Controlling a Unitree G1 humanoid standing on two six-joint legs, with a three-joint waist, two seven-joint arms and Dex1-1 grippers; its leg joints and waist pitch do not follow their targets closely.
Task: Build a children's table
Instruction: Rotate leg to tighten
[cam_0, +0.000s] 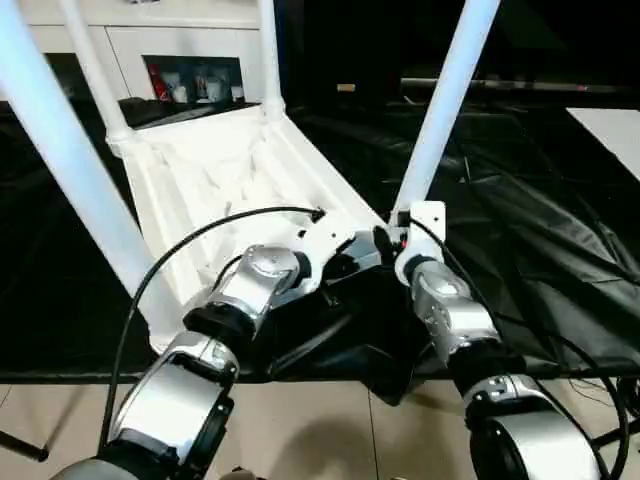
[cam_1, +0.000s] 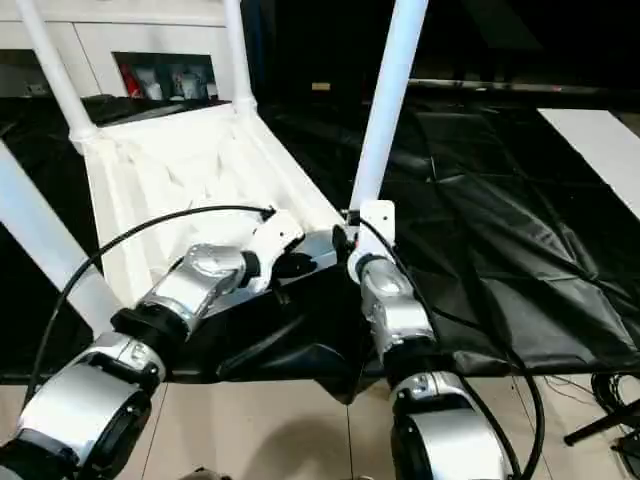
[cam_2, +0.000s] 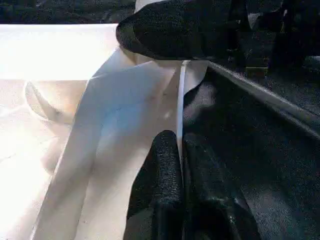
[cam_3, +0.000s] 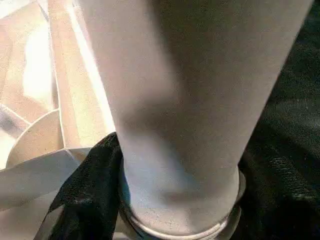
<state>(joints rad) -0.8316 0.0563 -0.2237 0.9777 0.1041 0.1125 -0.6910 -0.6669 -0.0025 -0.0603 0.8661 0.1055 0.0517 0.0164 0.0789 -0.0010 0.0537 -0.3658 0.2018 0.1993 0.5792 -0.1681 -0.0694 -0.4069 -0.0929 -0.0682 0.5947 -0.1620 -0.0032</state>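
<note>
The white plastic rectangular table top (cam_0: 240, 170) lies ribbed underside up on black sheeting (cam_0: 520, 230), four white tapered tube legs upright. The left tool (cam_2: 181, 165) pinches its thin near rim tight. The right tool's opening cannot be told; beside it rises the near-right leg (cam_0: 440, 110).

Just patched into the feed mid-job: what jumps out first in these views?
The white table top lies upside down on the black sheet, ribbed underside up, with four white legs rising from its corners. Both arms meet at its near right corner: the left pincer is shut on the top's thin edge, and the right pincer sits at the base of the near right leg.
</note>
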